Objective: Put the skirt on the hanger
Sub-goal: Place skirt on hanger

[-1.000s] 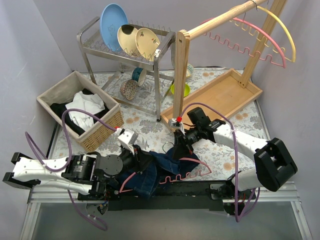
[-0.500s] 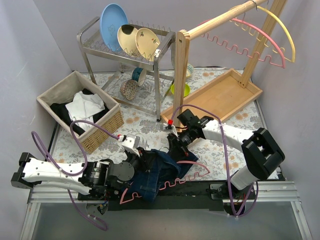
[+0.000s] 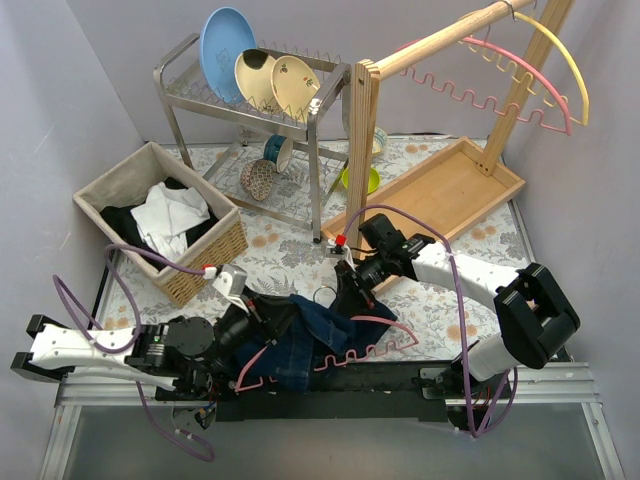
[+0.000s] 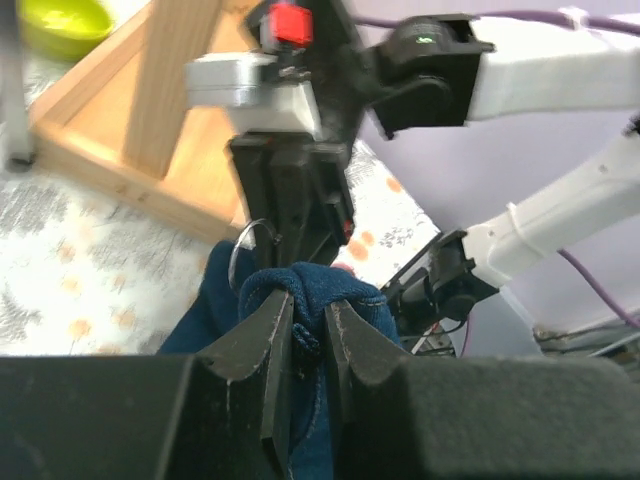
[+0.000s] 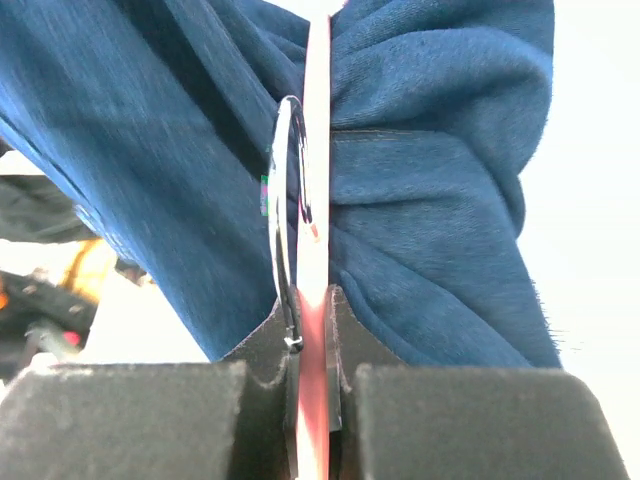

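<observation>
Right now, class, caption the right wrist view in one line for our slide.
Right gripper shut on the pink hanger, seen edge-on, blue skirt bunched on both sides.

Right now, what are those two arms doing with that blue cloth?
They are working a dark blue skirt onto a pink hanger. The left gripper pinches a fold of the skirt, while the right gripper is clamped on the hanger itself. The skirt is bunched around the hanger's middle and is not yet hanging neatly.
</observation>
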